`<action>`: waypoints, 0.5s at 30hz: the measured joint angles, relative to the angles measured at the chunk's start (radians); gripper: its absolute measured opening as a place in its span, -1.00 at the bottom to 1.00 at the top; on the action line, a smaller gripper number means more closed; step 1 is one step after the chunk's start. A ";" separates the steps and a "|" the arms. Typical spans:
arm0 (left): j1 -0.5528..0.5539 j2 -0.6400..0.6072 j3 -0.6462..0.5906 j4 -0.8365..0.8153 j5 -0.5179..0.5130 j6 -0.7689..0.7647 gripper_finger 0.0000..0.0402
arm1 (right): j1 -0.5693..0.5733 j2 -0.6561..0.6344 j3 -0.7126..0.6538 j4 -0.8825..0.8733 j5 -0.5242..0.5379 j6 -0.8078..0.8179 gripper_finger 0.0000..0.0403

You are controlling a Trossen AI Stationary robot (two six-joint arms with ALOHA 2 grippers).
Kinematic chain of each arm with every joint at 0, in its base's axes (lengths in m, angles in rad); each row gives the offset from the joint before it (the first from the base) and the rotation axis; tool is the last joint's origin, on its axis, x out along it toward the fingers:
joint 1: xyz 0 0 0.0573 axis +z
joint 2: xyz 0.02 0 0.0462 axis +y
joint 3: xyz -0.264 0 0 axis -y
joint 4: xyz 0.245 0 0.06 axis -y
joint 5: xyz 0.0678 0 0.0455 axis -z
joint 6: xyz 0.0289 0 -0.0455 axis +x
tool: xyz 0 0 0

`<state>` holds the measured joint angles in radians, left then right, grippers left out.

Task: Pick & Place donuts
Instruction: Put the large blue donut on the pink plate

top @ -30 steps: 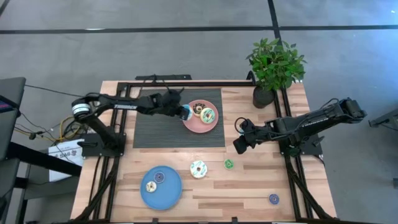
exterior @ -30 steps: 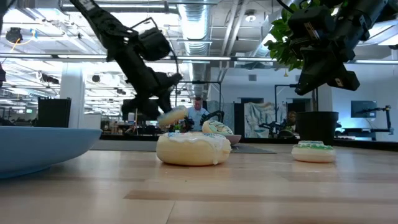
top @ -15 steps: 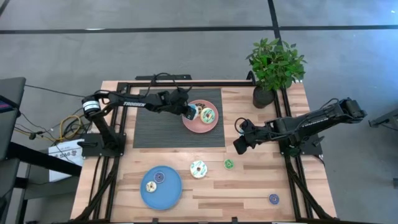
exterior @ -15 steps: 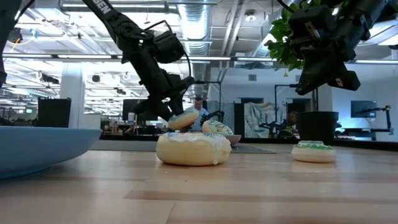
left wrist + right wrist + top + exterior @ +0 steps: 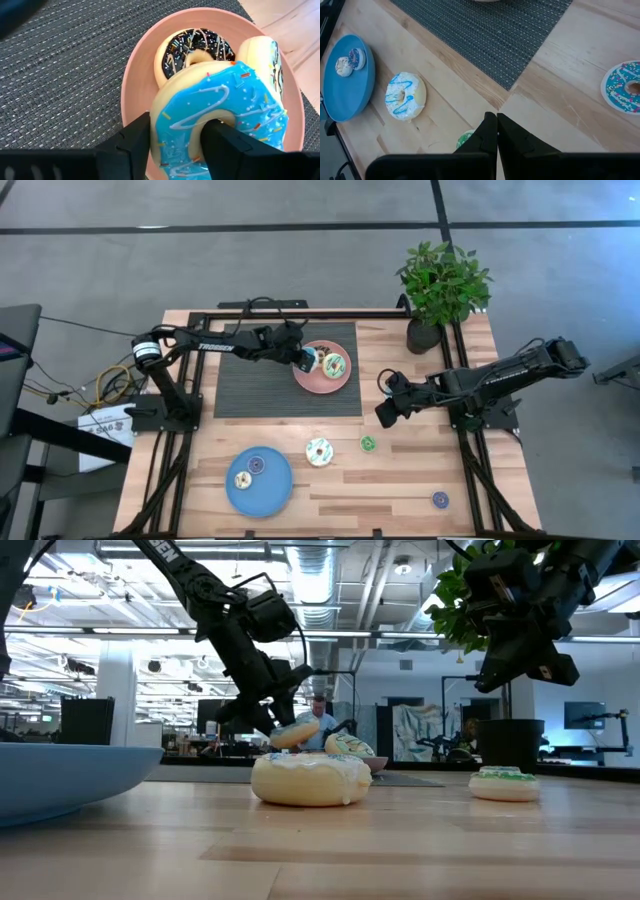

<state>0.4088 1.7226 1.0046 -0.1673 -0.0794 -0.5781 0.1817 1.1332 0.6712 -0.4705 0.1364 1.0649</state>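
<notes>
Left gripper [image 5: 300,359] reaches over the pink plate [image 5: 322,383] from above the dark mat [image 5: 260,390]; the right gripper [image 5: 384,415] hangs above bare wood. Level with the table, a white donut [image 5: 309,780] sits nearest. From the left wrist, fingers [image 5: 131,140] clamp the light blue donut [image 5: 220,122] over the plate. From the right wrist, its fingers [image 5: 487,132] are pressed together, empty.

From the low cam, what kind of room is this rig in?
Probably an open-plan lab or office: exposed ceiling ducts, a person at screens in the background, and a wooden table with a potted plant.
</notes>
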 joint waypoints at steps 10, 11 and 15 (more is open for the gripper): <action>-0.001 0.000 0.000 0.000 -0.006 0.021 0.02 | -0.008 0.000 0.000 0.000 0.001 0.001 -0.99; -0.001 0.000 0.000 -0.002 -0.006 0.021 0.04 | -0.008 0.000 0.000 0.000 0.001 0.001 -0.99; -0.001 -0.001 0.000 -0.019 -0.004 0.021 0.07 | -0.008 0.000 0.000 0.000 0.001 0.024 -0.99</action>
<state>0.4080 1.7220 1.0042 -0.1866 -0.0837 -0.5574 0.1741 1.1328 0.6712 -0.4702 0.1375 1.0886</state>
